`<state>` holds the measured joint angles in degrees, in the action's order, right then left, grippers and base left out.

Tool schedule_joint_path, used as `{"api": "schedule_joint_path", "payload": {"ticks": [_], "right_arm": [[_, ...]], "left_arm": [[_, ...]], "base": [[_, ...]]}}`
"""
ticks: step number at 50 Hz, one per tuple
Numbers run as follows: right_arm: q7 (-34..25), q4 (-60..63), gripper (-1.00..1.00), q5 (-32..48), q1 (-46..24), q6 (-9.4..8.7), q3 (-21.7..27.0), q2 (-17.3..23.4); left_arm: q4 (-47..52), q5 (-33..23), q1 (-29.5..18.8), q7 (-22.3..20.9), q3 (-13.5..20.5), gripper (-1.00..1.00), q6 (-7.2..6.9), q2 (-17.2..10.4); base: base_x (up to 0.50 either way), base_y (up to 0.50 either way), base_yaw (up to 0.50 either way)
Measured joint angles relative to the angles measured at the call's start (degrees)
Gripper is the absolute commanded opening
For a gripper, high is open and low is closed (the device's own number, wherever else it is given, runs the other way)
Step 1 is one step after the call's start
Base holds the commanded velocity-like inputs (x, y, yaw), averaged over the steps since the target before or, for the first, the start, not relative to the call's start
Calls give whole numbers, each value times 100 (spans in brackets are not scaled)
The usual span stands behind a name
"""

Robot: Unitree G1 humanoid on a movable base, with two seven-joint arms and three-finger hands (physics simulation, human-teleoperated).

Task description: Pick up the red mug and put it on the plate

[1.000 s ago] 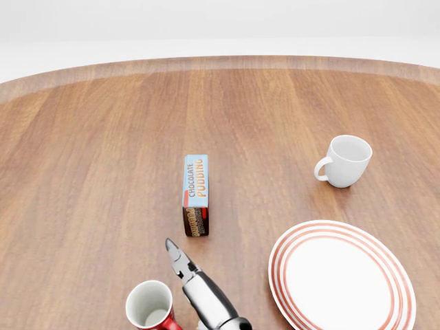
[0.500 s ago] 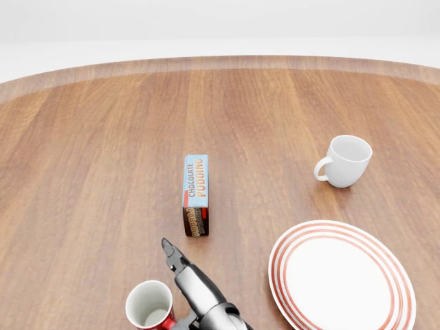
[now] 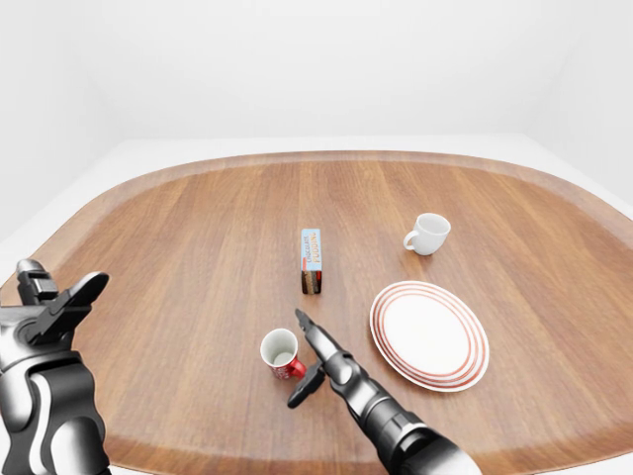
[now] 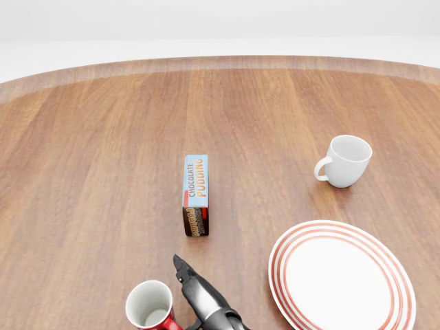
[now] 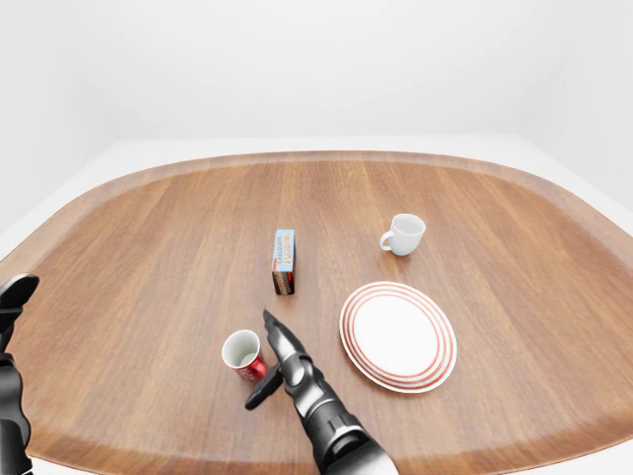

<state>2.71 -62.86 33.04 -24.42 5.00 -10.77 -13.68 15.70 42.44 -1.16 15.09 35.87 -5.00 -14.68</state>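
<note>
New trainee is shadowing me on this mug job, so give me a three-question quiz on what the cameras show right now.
1. True or false: the right hand has its fingers closed round the red mug.
2. Multiple choice: in the left-eye view, what lies above the red mug? A) pudding box B) a spoon C) a bowl
3. Fill in: the striped plate holds ____.

Key:
1. False; the open fingers stand beside the mug, which rests upright on the table.
2. A
3. Nothing; the white mug stands on the table beyond it.
</note>
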Motion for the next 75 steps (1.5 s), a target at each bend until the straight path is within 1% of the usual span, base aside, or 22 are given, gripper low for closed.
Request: {"api": "schedule_joint_path", "payload": {"ticks": [20,60,61,62,63,75], "right_arm": [[123,-391,100,198,-170,0,44,-76],[185,-500,100,394,-428,0,43,-180],[188,-507,79,398,-430,0,43,-181],[192,-511,21,404,-433,0,46,-181],[195,-518,-100,408,-435,0,46,-182],[157,-593,-100,445,-444,0,13,-216]], "left_arm": [[-19,8,-10,-8,5,100,0,-8],[6,30,9,-1,12,100,0,0],[7,30,10,-1,13,100,0,0],[9,30,11,-1,14,100,0,1],[10,31,11,-1,15,100,0,1],[6,32,7,-3,18,100,0,-1]], "base": [[0,0,0],[0,0,0],[0,0,0],[0,0,0],[0,0,0],[0,0,0]]}}
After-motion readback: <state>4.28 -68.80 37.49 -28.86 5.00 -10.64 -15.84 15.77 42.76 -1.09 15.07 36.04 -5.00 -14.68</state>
